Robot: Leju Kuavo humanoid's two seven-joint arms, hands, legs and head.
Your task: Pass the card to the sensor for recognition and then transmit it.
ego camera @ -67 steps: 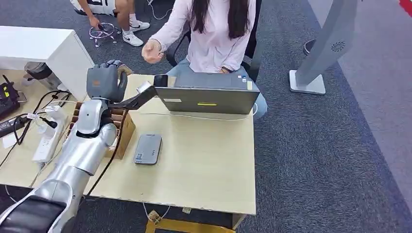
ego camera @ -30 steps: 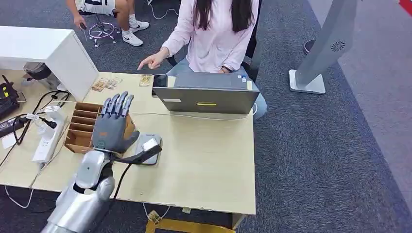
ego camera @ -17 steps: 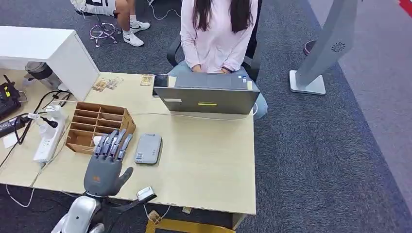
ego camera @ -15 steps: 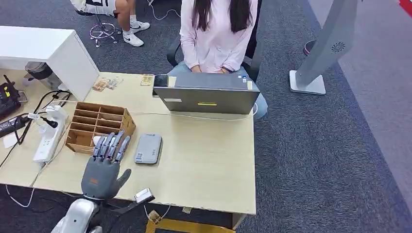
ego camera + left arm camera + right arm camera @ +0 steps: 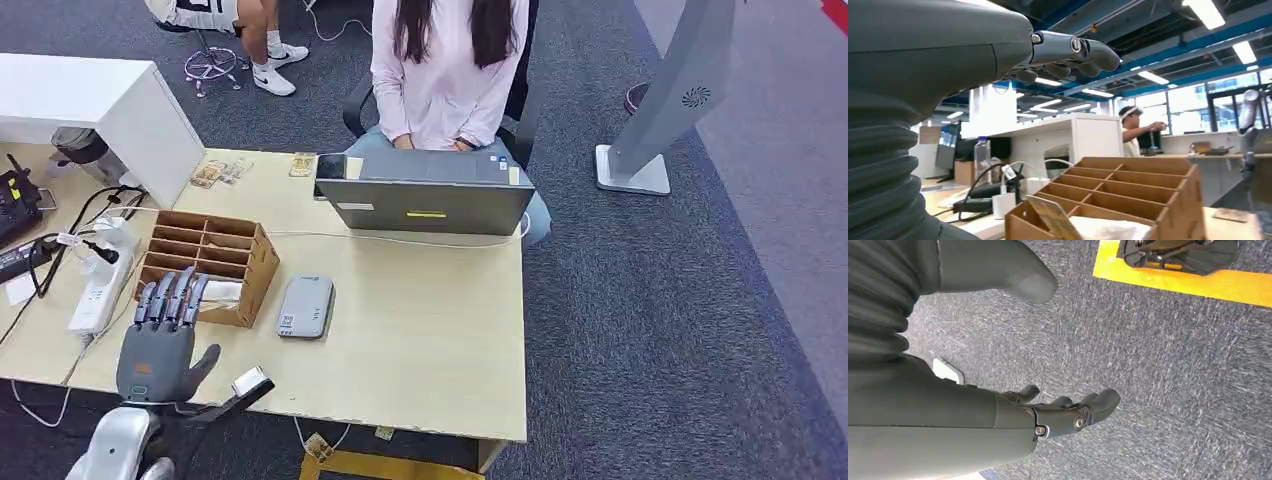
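Observation:
My left hand hovers open over the table's front left edge, fingers spread and pointing at the wooden slotted box just ahead. It holds nothing. In the left wrist view the hand hangs above the box, where a tan card leans in the nearest slot beside white paper. The grey card sensor lies flat to the right of the box. My right hand hangs over the carpet, empty, with its fingers apart.
A person sits behind an open laptop at the far side of the table. Loose cards lie at the far left corner. A power strip and cables sit left of the box. A white cabinet stands beyond.
My left hand has drawn back from the table's far side, past the sensor, to the near left edge in front of the box. The person's hand went back to the laptop.

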